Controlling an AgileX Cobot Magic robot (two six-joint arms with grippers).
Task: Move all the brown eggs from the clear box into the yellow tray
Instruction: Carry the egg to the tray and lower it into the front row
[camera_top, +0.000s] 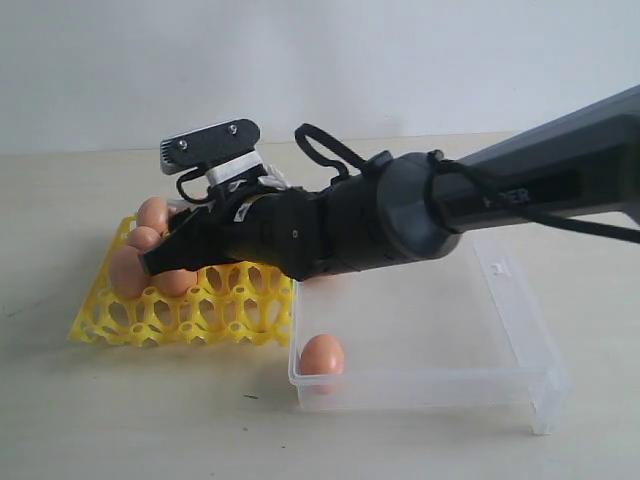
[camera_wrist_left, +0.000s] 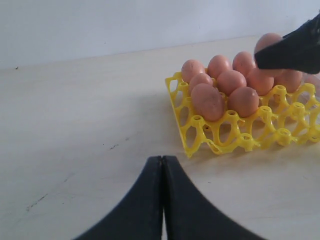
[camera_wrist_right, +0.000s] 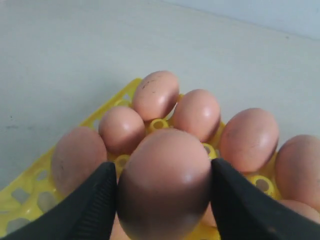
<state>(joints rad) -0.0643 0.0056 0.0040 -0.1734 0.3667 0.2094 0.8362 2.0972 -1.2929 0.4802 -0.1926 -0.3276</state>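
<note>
My right gripper (camera_wrist_right: 164, 170) is shut on a brown egg (camera_wrist_right: 165, 200), held just above the yellow tray (camera_wrist_right: 30, 190), where several other brown eggs (camera_wrist_right: 155, 95) sit in cells. From outside, that gripper (camera_top: 170, 255) reaches across to the tray (camera_top: 200, 315) at the left. One brown egg (camera_top: 322, 355) lies in the near left corner of the clear box (camera_top: 520, 310). My left gripper (camera_wrist_left: 162, 159) is shut on nothing, high over the bare table, short of the tray (camera_wrist_left: 215, 142) and its eggs (camera_wrist_left: 220, 90). The right gripper's fingers (camera_wrist_left: 295, 50) show over the tray's far side.
The right arm (camera_top: 520, 190) spans the clear box from the right. The box's left wall touches the tray's right edge. Pale tabletop (camera_top: 150, 420) lies in front of both. A plain wall stands behind.
</note>
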